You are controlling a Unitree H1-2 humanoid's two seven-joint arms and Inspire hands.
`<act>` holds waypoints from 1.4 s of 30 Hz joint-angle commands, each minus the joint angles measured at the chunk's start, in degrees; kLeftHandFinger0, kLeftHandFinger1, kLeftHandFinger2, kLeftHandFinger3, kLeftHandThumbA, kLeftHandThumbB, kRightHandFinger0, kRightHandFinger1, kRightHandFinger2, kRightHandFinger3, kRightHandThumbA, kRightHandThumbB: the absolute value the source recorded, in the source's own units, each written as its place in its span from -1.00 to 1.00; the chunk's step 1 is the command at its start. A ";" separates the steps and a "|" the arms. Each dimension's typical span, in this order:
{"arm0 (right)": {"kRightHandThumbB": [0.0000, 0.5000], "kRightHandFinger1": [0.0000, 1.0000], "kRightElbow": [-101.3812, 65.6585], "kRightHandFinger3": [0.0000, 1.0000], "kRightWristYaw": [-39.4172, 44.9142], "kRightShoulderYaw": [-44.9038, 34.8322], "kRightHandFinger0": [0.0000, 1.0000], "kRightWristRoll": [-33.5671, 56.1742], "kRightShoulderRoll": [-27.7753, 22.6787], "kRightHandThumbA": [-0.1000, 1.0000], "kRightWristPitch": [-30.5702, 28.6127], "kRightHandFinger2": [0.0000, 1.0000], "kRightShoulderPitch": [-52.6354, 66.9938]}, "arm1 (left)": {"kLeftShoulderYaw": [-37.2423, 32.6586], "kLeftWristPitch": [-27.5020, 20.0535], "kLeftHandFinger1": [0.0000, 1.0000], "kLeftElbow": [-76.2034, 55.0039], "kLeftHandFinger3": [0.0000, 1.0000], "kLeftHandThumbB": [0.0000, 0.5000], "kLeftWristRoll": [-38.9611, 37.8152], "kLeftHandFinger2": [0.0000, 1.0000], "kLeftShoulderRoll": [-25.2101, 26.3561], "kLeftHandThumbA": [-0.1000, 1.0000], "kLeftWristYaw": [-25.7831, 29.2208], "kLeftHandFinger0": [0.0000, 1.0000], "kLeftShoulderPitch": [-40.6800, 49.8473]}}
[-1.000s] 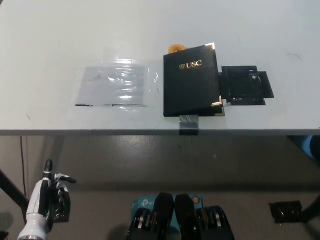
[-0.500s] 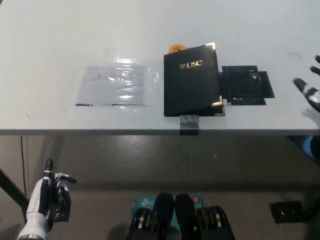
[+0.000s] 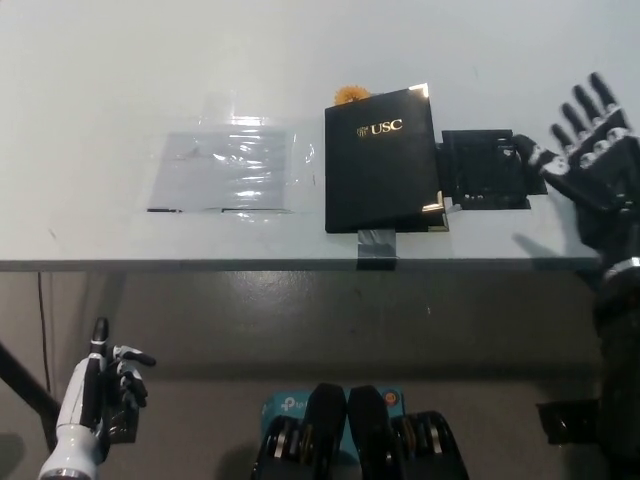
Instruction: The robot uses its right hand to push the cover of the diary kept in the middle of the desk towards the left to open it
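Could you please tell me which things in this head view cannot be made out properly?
- Orange object: mostly hidden behind the diary; what it is cannot be told.
- Diary's pages: hidden under the closed cover.
- Black square patch: its right end is hidden by the right hand.
- Left hand: below the desk; its wrist is cut off by the bottom edge.

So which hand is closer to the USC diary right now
Right. The black right hand is open above the desk just right of the diary; the white left hand rests far below the desk edge.
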 commanded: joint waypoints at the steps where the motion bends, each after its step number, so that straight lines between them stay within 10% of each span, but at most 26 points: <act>1: -0.07 1.00 2.79 1.00 -0.69 -2.06 1.00 5.42 2.28 1.00 2.88 1.00 -3.00 | 0.09 -1.26 -0.69 -1.23 -0.37 0.76 -0.19 -0.75 0.46 1.00 0.46 -0.84 -0.78; 23: -0.26 1.00 25.97 1.00 -4.32 -8.16 1.00 2.87 9.02 1.00 -16.04 1.00 -4.89 | 0.25 -0.82 -0.73 -1.62 -0.41 0.77 -0.39 -0.77 -0.83 1.00 0.95 -0.92 -1.27; 42: -0.33 1.00 30.89 1.00 -8.30 -3.11 1.00 0.64 12.43 1.00 -15.83 1.00 -12.39 | -0.15 -0.39 -0.66 -1.62 -0.35 0.58 -0.02 -0.70 -1.27 1.00 0.91 -0.83 -0.27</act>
